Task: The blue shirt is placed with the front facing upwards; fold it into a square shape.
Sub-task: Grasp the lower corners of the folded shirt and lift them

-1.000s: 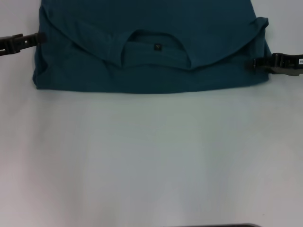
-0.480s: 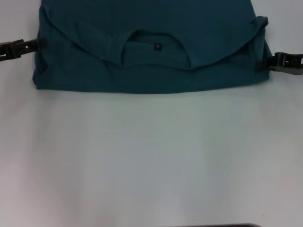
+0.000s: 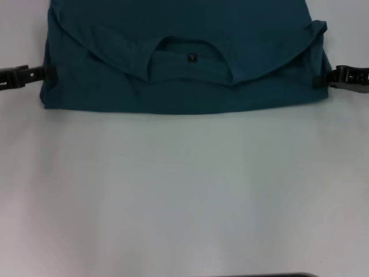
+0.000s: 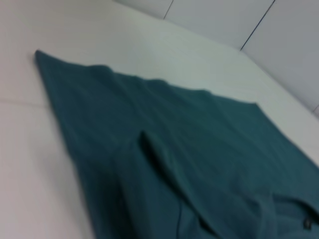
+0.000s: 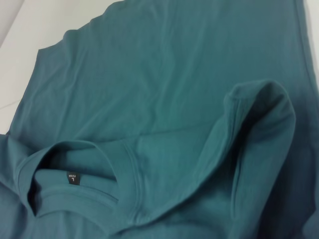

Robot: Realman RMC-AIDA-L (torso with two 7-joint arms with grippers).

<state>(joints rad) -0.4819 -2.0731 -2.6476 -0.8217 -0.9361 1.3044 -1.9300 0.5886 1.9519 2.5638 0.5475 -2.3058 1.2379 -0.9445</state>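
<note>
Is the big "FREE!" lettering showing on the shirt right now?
No, the blue shirt shows only plain teal cloth around its neck opening and small black label; no big lettering is visible.

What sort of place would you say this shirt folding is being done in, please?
Probably a lab or test room rather than a home: the blue shirt lies on a plain white table, pale panelled walls stand behind it, and the left tool and right tool are at its sides.

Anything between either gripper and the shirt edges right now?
Nothing visible. The left gripper sits at the left edge of the blue shirt and the right gripper at its right edge, with only bare white table around them.
</note>
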